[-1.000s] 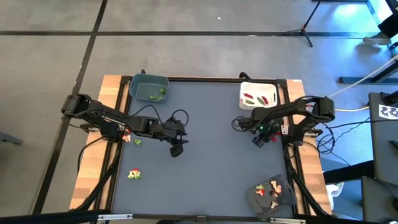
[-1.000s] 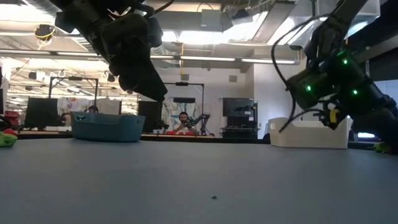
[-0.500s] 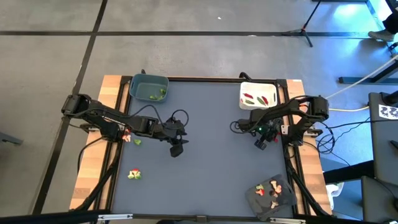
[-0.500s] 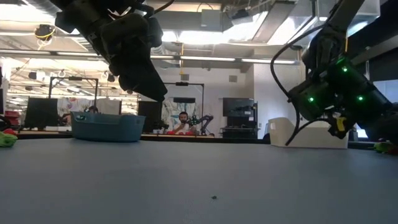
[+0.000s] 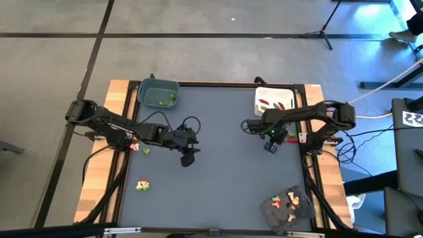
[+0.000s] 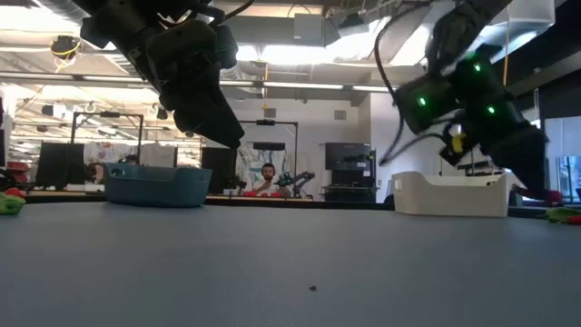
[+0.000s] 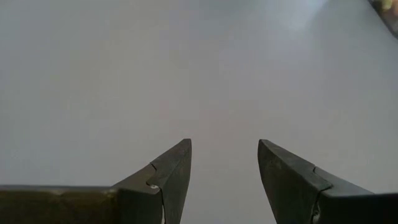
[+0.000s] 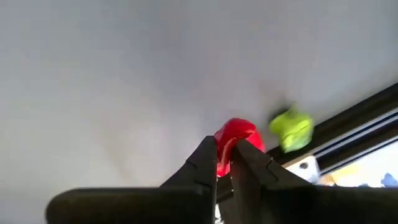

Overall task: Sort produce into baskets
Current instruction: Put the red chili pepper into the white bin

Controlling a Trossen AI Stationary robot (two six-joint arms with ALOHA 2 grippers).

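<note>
Red produce piece (image 8: 235, 138): gripped between the closed fingers of the right tool (image 5: 269, 147), above the desk (image 5: 218, 178) just beside the white basket (image 5: 273, 100). Judged status: partly sorted. Blue-grey basket (image 5: 158, 92), white basket and dark tray (image 5: 287, 209) each hold pieces; loose pieces (image 5: 143, 186) remain near the left edge. Left tool (image 7: 224, 180): open, empty, mid-desk.

A robotics lab or open-plan workshop. Beyond the tabletop (image 6: 290, 263), the low view shows monitors (image 6: 60, 165), ceiling strip lights (image 6: 300, 88) and a seated person (image 6: 267, 178); overhead, a concrete floor (image 5: 198, 59) crossed by black tape lines (image 5: 198, 35).
</note>
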